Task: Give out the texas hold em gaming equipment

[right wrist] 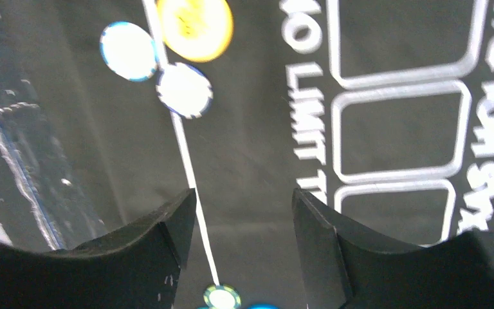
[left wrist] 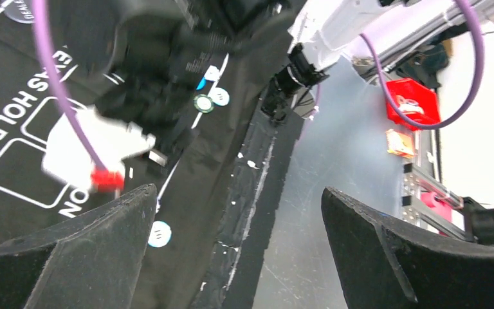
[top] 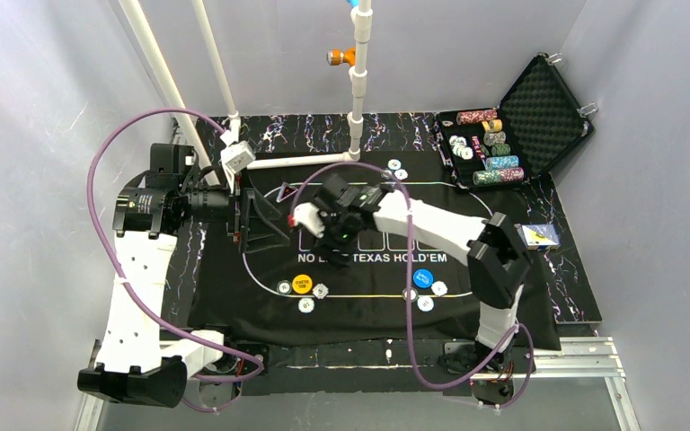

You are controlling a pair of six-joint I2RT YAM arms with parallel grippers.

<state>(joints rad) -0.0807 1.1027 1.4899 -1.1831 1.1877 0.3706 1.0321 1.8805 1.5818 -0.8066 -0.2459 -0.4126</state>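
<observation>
Over the middle of the black mat, my right gripper hangs open with nothing between its fingers. Beneath it in the right wrist view lie the yellow button disc, two white chips, a green chip and the rim of the blue button disc. From above, the yellow disc and the blue disc each have chips beside them. My left gripper is wide open and empty, just left of the right one. A card deck lies at the right.
An open black foam-lined case with stacks of chips stands at the back right. Two loose chips lie near a white pipe frame at the mat's far edge. Purple cables loop round both arms.
</observation>
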